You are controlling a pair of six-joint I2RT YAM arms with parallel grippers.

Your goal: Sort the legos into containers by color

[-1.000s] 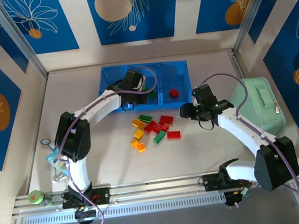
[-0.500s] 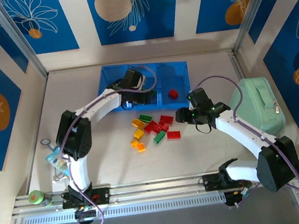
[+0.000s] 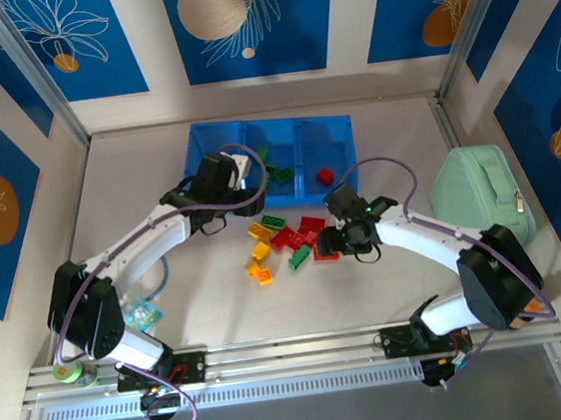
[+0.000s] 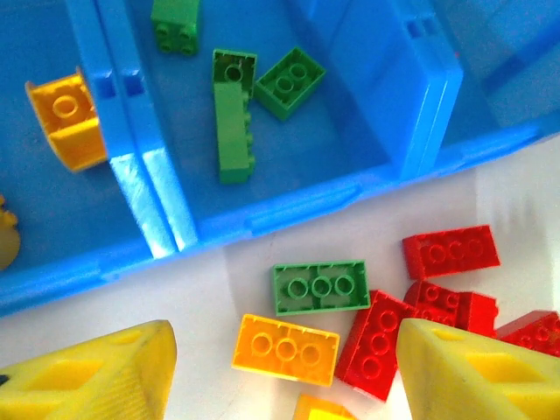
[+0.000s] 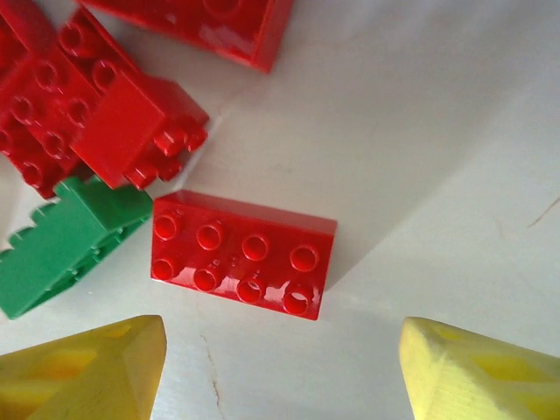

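The blue tray (image 3: 211,143) lies at the back, with its containers side by side. Green legos (image 4: 233,114) lie in the middle one, an orange one (image 4: 66,118) in the left one, a red one (image 3: 325,175) in the right one. Loose legos (image 3: 289,241) lie mixed on the table in front. My left gripper (image 3: 248,201) hangs open by the tray's near edge, above an orange brick (image 4: 285,349) and an upturned green brick (image 4: 320,287); its jaws (image 4: 284,385) are empty. My right gripper (image 3: 332,245) is open and low over a red brick (image 5: 241,254), which lies just beyond its fingertips (image 5: 284,376).
A mint-green zippered pouch (image 3: 481,189) lies at the right side. A green tape roll (image 3: 67,370) and small odds and ends (image 3: 139,313) sit near the left arm's base. Panel walls close in the table on three sides.
My left gripper opened and drew up and to the left from the middle compartment. My right gripper swung left and down over the red brick, opening wider.
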